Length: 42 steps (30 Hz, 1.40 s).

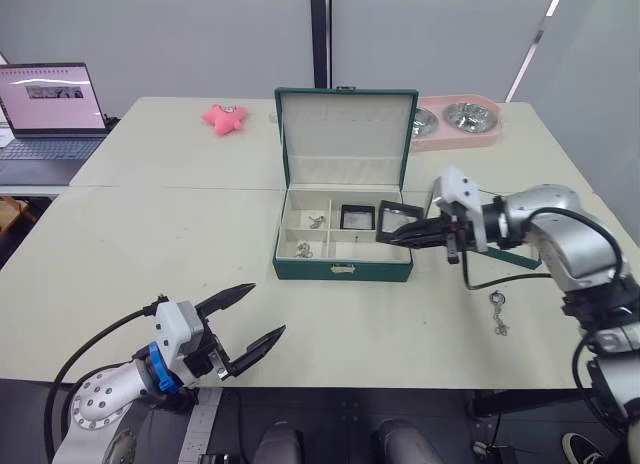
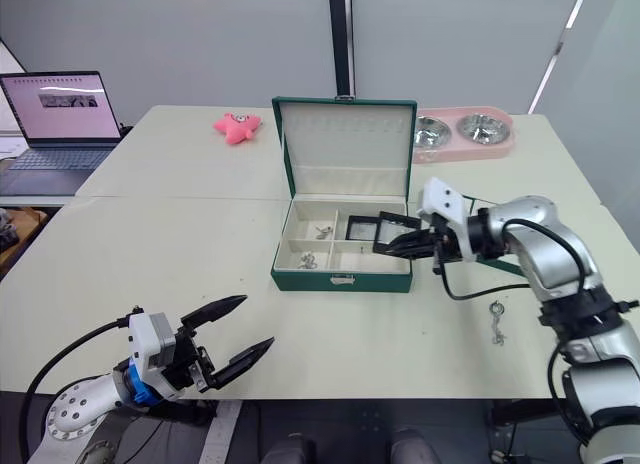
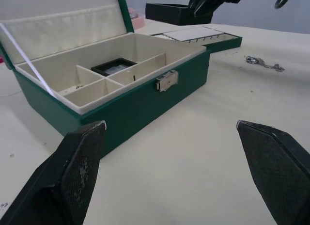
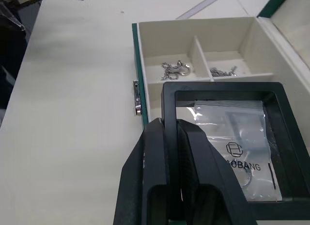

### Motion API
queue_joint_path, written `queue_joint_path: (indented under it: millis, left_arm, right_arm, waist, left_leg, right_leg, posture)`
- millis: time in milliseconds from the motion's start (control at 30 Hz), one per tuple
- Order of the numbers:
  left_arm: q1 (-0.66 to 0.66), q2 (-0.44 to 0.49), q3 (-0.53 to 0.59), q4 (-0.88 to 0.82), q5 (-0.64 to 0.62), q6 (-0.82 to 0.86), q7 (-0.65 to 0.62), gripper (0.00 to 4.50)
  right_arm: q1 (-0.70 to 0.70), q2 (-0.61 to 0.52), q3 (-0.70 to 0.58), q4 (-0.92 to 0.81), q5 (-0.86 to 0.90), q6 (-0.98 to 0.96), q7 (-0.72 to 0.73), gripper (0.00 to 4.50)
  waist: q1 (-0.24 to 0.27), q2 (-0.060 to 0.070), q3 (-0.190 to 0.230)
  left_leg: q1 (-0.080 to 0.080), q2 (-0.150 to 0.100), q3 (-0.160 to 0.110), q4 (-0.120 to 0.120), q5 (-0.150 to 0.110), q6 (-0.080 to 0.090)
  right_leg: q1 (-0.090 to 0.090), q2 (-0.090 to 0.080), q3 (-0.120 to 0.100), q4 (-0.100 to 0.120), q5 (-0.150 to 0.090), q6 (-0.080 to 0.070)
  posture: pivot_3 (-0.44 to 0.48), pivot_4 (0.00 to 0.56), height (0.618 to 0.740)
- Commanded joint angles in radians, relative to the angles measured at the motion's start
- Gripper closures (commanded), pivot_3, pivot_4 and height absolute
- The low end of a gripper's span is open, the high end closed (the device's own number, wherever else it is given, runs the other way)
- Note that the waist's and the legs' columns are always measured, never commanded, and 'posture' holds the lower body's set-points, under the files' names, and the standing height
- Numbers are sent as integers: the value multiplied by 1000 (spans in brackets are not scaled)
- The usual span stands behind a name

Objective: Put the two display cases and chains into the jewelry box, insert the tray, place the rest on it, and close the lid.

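The dark green jewelry box (image 1: 343, 268) stands open mid-table, its lid (image 1: 345, 124) upright. One display case (image 1: 358, 217) lies in a back compartment. Two silvery chains (image 4: 175, 69) (image 4: 223, 71) lie in the box's left compartments. My right gripper (image 1: 397, 236) is shut on the edge of the second display case (image 4: 227, 137) and holds it over the box's right end. The tray (image 3: 198, 36) lies on the table just right of the box, partly hidden by my right arm. My left gripper (image 1: 262, 312) hovers open near the table's front edge, well left of the box.
A small silvery trinket (image 1: 497, 314) lies on the table to the right of the box. At the back are a pink toy (image 1: 225, 117) and a pink double bowl (image 1: 455, 121). A laptop (image 1: 50, 109) sits on a side table at far left.
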<state>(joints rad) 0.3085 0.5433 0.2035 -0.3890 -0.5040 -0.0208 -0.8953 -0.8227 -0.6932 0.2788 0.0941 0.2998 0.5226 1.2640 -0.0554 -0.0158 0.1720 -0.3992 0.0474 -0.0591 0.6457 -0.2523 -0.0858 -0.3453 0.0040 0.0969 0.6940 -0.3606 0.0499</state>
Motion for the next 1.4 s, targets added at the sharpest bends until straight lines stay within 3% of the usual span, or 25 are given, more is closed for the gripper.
queue_joint_path:
  millis: [33,333,633,1400]
  left_arm:
    - [27,-12,30,-55,-10,3,42,0]
    - [67,-35,40,-109,-9,23,111,0]
    - [82,-53,35,-134,-14,38,152,0]
    - [71,-49,22,-140,-8,52,162,0]
  right_arm:
    - [-72,45,28,67,-40,-34,17,4486]
    - [-142,148,54,190,-100,-107,47,4486]
    - [-196,204,85,285,-160,-58,49,4486]
    - [-193,243,95,363,-204,-17,92,4486]
  waist:
    - [2,0,0]
    - [0,0,0]
    - [-2,0,1]
    - [-2,1,1]
  left_leg:
    - [0,0,0,0,0,0]
    - [0,0,0,0,0,0]
    - [0,0,1,0,0,0]
    - [0,0,1,0,0,0]
  right_leg:
    - [0,-1,0,0,0,0]
    - [-1,-1,0,1,0,0]
    - [-3,-1,0,3,0,0]
    - [-4,-1,0,3,0,0]
  posture:
    - [0,150,740]
    - [0,150,740]
    - [0,150,740]
    - [0,150,740]
